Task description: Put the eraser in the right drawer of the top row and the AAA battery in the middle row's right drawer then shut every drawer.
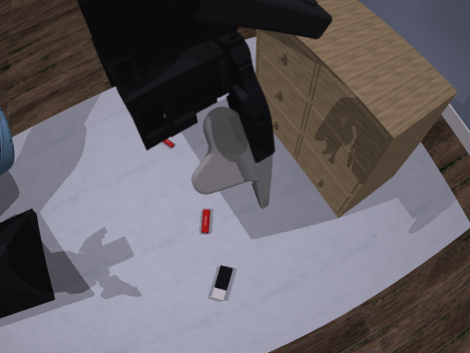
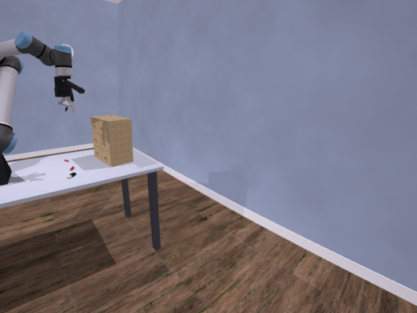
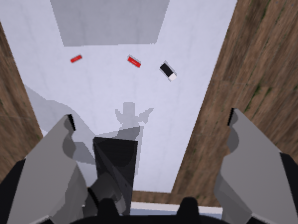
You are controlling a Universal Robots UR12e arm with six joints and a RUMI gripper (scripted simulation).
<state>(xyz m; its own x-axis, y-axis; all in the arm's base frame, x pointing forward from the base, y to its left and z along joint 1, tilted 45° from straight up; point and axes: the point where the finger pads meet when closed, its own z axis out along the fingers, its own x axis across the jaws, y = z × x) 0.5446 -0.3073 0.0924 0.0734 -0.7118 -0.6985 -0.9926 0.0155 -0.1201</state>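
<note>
The eraser [image 1: 223,283] [image 2: 71,175] [image 3: 168,71] lies flat on the table [image 1: 155,310] [image 2: 39,190] [image 3: 192,30], near the larger red battery [image 1: 206,221] [image 2: 71,168] [image 3: 134,61]. Above, the gripper [image 2: 67,108] [image 3: 150,112] hangs with jaws wide apart, probably to leave room for grasping. The chest [image 1: 381,62] [image 2: 121,139] stands upright, its visible drawers shut.

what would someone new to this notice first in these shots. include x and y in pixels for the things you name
Probably the wooden chest [image 1: 412,80] [image 2: 122,141], tall and upright at one end of the pale table [image 1: 146,319] [image 2: 138,165] [image 3: 200,75]. Next, the gripper [image 2: 68,108] [image 3: 150,112], spread wide above the table. Then two small red cylinders [image 1: 206,221] [image 2: 71,168] [image 3: 134,61] and a black-and-white eraser [image 1: 223,283] [image 2: 71,175] [image 3: 168,71], lying out in front of the chest.
</note>
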